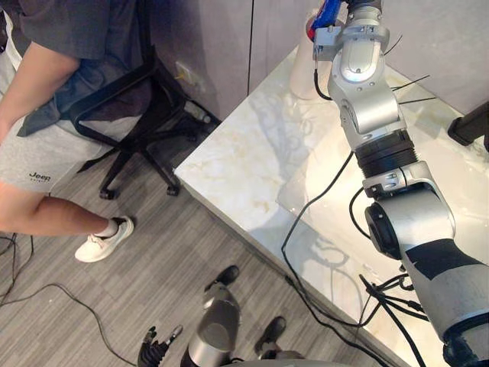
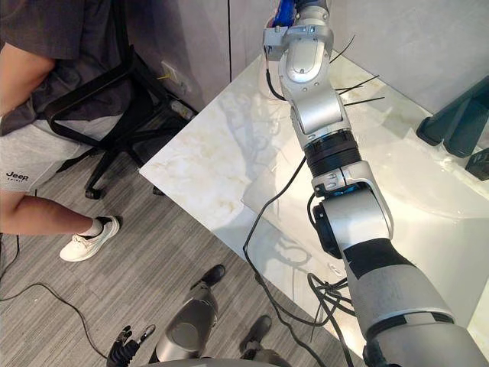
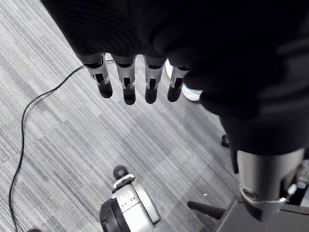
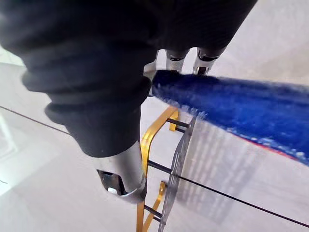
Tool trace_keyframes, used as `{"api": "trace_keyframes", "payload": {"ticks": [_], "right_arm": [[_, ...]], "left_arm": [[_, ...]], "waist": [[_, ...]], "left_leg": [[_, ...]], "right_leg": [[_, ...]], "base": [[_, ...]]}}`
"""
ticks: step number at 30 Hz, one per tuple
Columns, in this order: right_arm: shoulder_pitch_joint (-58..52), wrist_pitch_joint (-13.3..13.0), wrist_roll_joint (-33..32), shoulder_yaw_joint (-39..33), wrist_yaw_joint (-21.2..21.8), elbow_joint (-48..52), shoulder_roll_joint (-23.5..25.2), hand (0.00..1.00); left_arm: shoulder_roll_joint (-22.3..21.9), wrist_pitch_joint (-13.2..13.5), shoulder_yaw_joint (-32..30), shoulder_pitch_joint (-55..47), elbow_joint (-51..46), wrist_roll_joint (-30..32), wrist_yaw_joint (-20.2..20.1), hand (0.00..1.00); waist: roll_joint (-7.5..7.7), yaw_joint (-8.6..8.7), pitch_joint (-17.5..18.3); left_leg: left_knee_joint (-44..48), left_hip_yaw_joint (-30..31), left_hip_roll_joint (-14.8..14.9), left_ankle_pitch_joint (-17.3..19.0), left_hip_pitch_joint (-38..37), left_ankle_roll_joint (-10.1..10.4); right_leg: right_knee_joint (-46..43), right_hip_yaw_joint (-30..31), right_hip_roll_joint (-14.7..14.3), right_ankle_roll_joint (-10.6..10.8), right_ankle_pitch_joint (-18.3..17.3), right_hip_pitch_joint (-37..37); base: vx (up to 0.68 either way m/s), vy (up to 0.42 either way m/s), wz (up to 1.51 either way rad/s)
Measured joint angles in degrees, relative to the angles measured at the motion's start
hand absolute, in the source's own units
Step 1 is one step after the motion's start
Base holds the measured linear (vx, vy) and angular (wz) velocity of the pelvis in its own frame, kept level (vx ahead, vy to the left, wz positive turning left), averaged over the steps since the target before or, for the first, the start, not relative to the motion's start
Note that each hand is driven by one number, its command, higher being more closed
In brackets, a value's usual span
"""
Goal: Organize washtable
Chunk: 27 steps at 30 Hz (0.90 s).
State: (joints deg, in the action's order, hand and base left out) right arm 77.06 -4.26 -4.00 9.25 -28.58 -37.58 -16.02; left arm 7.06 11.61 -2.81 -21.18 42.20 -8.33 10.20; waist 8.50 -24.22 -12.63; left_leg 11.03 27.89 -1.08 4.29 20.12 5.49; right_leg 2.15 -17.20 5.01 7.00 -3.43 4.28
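Observation:
My right arm reaches over the marble washtable (image 1: 252, 164) to its far end. There my right hand (image 4: 120, 159) is open at a blue fuzzy item (image 4: 231, 104) with a red edge, seen as blue and red (image 1: 325, 15) at the picture's top. The fingers (image 4: 206, 58) show behind it, and the thumb lies on the near side. Just beyond the hand stands a gold wire rack (image 4: 153, 135) with a clear panel. My left hand (image 3: 128, 79) hangs low over the floor to the table's left, open and empty, fingers (image 1: 157, 340) straight.
A person sits on a black office chair (image 1: 141, 115) left of the table, one shoe (image 1: 103, 238) on the grey floor. Dark objects (image 2: 454, 122) stand at the table's right side. The table's near edge (image 1: 229, 222) runs diagonally.

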Motion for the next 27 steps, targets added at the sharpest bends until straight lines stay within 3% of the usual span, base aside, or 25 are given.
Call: {"api": "trace_keyframes", "payload": {"ticks": [10,15,21,25,27], "right_arm": [[-1.13,0.03,0.11,0.01,0.03,1.18,-0.79,0.0],[-1.42,-0.5,0.44,0.1,-0.05,9.76,-6.53,0.0],[-6.66,-4.4,0.0,-1.46,0.06,16.94,-16.14,0.0],[-19.08,-8.27,-1.51,-13.55,0.08,24.15,-19.21,0.0],[-28.97,-10.59,-3.9,-25.02,-0.45,25.6,-19.39,0.0]], "left_arm": [[0.16,-0.36,-0.12,-0.02,1.32,0.02,0.02,0.0],[0.1,-1.3,-1.09,-0.07,2.22,0.02,-0.04,0.0],[-0.35,-1.67,-4.18,-0.06,5.21,0.01,-0.27,0.0],[-0.48,-2.32,-6.0,-0.08,7.52,-0.01,-1.05,0.0],[-0.67,-2.43,-6.91,-0.28,8.41,-0.02,-1.44,0.0]], "waist": [[0.07,1.6,0.12],[0.18,3.23,1.13],[0.43,6.83,4.17],[0.33,9.51,6.83],[0.0,11.03,7.93]], "left_leg": [[-0.05,-0.79,0.14,-0.17,-1.5,0.21],[-0.11,-1.77,0.4,-0.19,-2.55,0.19],[-0.97,-4.77,0.37,-0.16,-5.86,0.11],[-1.22,-7.14,0.54,0.26,-7.31,-0.28],[-1.27,-7.92,0.12,0.65,-7.92,-0.38]], "right_leg": [[-0.01,0.79,0.0,-0.21,0.15,-1.06],[0.05,3.11,0.05,-0.16,0.94,-1.26],[0.04,6.83,0.56,-0.09,1.75,-2.08],[-0.15,9.6,0.87,0.09,2.21,-2.06],[-0.17,10.58,1.11,0.25,2.46,-2.0]], "base": [[0.0,0.01,-0.03],[-0.02,0.038,-0.17],[-0.04,0.054,-0.28],[-0.05,0.054,-0.34],[-0.04,0.047,-0.26]]}}
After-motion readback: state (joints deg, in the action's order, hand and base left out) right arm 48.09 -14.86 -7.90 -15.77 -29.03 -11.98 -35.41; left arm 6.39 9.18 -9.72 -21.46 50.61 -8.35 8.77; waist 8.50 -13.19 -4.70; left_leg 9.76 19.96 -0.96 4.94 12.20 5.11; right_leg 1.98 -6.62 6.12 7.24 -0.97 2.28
